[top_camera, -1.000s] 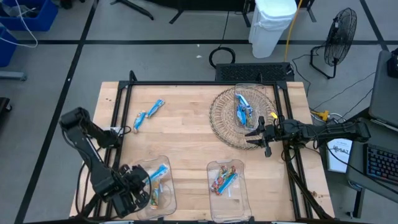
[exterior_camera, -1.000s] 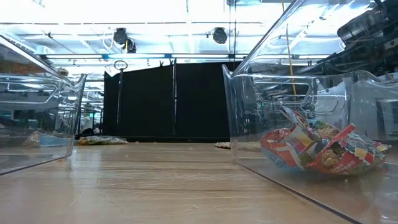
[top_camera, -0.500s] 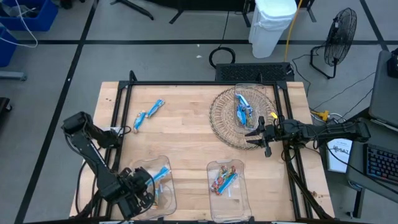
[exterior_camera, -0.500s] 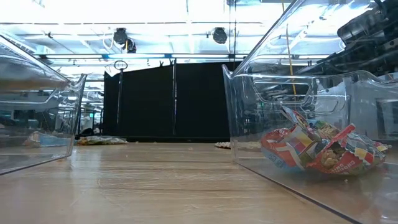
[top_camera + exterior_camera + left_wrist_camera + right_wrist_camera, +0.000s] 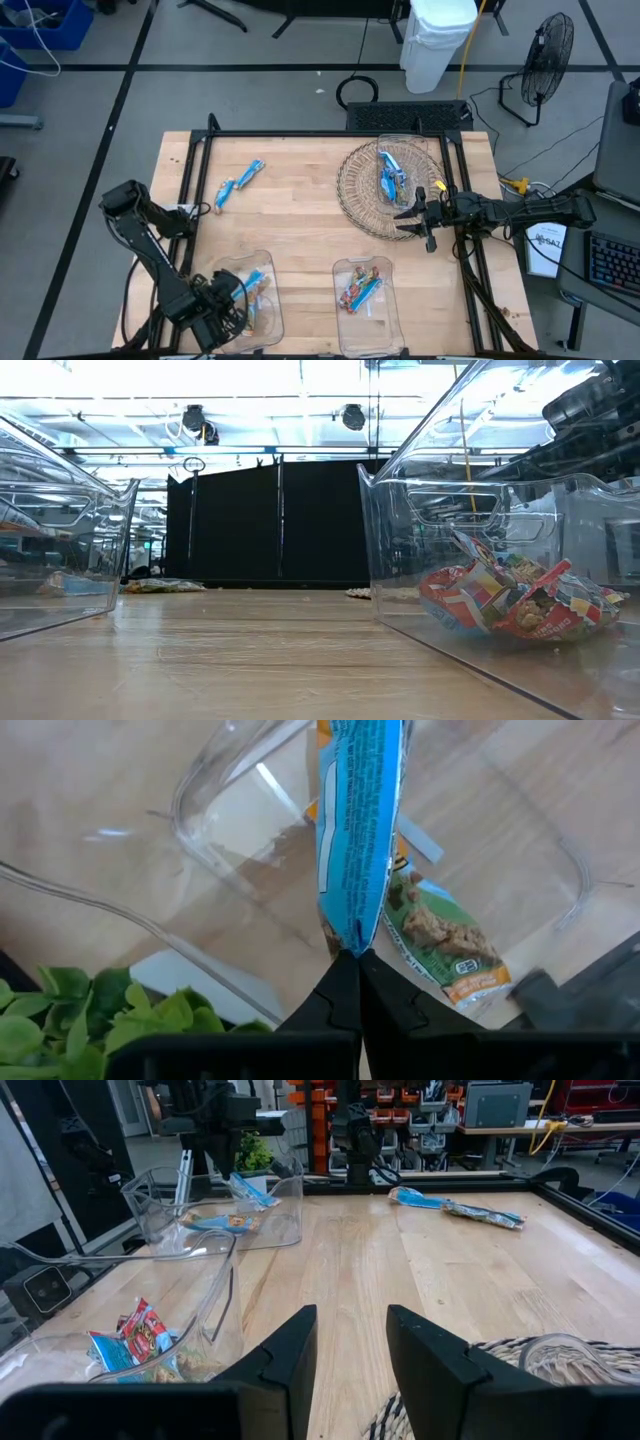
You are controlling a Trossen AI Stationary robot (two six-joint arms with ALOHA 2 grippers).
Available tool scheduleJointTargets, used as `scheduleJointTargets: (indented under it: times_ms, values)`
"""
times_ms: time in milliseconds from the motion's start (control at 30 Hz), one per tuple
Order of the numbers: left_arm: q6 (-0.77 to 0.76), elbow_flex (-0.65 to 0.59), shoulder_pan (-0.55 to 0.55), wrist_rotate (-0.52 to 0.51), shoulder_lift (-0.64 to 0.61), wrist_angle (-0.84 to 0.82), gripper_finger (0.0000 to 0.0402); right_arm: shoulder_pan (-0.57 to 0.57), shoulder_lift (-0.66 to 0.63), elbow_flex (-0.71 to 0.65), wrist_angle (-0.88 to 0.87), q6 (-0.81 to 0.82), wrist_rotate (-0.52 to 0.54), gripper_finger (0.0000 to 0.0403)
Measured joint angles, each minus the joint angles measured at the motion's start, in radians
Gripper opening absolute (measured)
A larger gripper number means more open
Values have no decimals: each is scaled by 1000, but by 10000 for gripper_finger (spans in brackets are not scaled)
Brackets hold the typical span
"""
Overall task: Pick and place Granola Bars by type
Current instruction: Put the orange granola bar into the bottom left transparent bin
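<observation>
Left gripper (image 5: 352, 958) clamped on one end of a bright blue wrapped granola bar (image 5: 358, 820), held over the clear plastic bin (image 5: 277, 312) at the table's near left.

Inside that bin lies a second bar with a green and orange wrapper (image 5: 440, 935), directly beneath the held bar. Two more blue wrapped bars (image 5: 238, 182) lie on the bare wooden table (image 5: 300, 215), well apart from the bin. Further blue bars (image 5: 390, 172) rest in a clear bin on the round wicker basket (image 5: 352, 190). Another clear bin (image 5: 386, 310) holds multicoloured bars (image 5: 358, 289). The right gripper (image 5: 414, 217) waits at the basket's edge, fingers (image 5: 285, 1355) spread and empty.
</observation>
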Motion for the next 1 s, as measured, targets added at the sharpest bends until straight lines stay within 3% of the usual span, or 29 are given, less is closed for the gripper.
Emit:
scheduleJointTargets:
  times_ms: [833, 1000]
  values:
    - [2, 0, 2, -58, 0, -3, 8, 0, 0, 0, 0, 0, 0, 114]
    - [-34, 0, 14, -65, 0, -12, 30, 0, 0, 0, 0, 0, 0, 114]
